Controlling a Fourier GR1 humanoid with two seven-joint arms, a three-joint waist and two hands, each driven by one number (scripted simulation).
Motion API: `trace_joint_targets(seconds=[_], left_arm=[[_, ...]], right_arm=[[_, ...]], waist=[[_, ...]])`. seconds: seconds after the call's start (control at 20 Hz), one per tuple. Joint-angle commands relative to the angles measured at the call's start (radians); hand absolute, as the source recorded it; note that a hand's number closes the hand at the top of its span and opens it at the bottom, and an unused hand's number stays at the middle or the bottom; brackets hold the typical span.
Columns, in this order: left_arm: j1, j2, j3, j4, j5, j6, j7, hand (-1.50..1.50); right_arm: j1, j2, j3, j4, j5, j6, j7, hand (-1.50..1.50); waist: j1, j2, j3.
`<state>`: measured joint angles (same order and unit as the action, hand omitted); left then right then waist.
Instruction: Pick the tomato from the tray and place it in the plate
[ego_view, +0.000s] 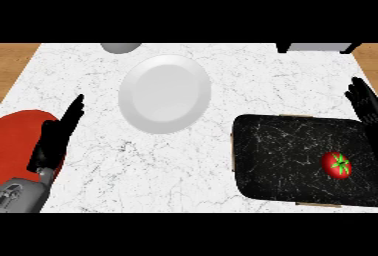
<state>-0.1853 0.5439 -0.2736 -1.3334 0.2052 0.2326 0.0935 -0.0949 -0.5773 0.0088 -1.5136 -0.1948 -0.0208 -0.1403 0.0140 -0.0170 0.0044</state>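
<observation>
Sitting near the right side of the black tray (295, 160), the tomato (337, 164) has not been picked up yet, and the white plate (165, 93) is well apart from it, up and to the left on the counter (148, 170). The right hand (363, 100) is seen at the right edge, just above the tray, with its fingers straight and nothing held. The left hand (57, 135) is seen at the lower left, open too, fingers up, with nothing held; it lies over a red shape (22, 130) at the left edge that cannot be named. Trouble could come from the tomato's shape: it is round, smooth and shiny, so it may be nudged and rolled away if it is touched on one side first. It may also be squashed or slipped out if it is held only by the tips. The tray looks dark, flat and speckled like stone, with a low pale rim, so a rolling tomato might not be stopped. The plate is smooth, shallow and round, and the tomato could roll off it if let go near the rim. The counter is white marble with thin grey lines.
</observation>
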Motion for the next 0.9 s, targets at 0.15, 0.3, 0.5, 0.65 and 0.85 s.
trace_joint_targets(seconds=[0.15, 0.3, 0.5, 0.65, 0.85], left_arm=[[0.086, -0.054, 0.062, -0.043, 0.035, -0.018, -0.172, 0.0], [0.04, -0.08, 0.034, -0.044, 0.042, -0.025, -0.129, 0.0], [0.133, -0.126, 0.059, -0.019, 0.073, -0.053, -0.265, 0.0], [0.141, -0.105, 0.085, -0.046, 0.083, -0.079, -0.235, 0.0], [0.122, -0.12, 0.114, 0.002, 0.059, -0.095, -0.259, 0.0]], right_arm=[[-0.113, 0.122, 0.028, -0.023, -0.134, 0.002, 0.25, 1.5], [-0.098, -0.185, 0.074, 0.005, 0.25, -0.027, 0.172, 1.5], [0.008, 0.255, 0.013, 0.01, 0.156, -0.391, 0.038, -1.5], [0.139, 0.31, 0.103, -0.108, 0.257, -0.444, -0.072, -1.5], [0.226, 0.268, 0.081, -0.194, 0.324, -0.479, -0.046, -1.5]], waist=[[0.007, 0.016, -0.006], [0.0, 0.014, -0.043], [-0.014, 0.017, -0.005], [-0.021, 0.014, -0.004], [-0.024, 0.014, -0.005]])
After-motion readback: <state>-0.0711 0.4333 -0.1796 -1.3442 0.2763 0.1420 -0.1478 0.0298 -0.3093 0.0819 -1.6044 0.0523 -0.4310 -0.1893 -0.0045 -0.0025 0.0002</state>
